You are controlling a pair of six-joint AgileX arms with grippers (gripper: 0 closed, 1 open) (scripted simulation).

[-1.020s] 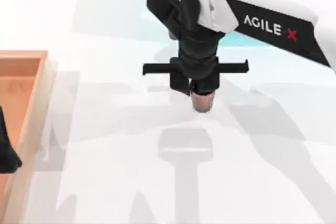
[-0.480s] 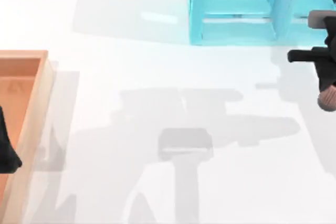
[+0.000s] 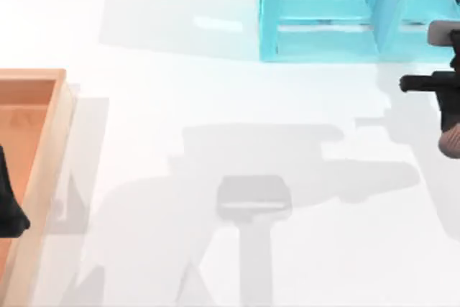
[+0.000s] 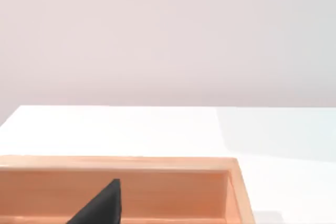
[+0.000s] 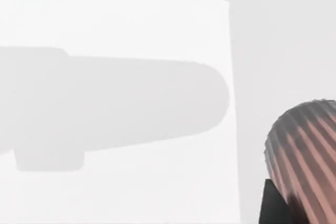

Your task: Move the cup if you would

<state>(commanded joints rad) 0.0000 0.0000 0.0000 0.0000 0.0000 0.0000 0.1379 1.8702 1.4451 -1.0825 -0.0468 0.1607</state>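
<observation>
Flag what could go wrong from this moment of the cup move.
1. The right gripper carries the cup at the table's far right edge; a slip there could send it off the table.
2. The turquoise rack stands close behind the arm; a swing back might clip it.
The left gripper sits parked over the wooden tray.

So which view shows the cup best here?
The right wrist view: the cup is close up, its ribbed reddish-brown side plain, in the right gripper. The top view catches it partly, at the table's right edge, under the gripper. The left wrist view faces the wooden tray.
</observation>
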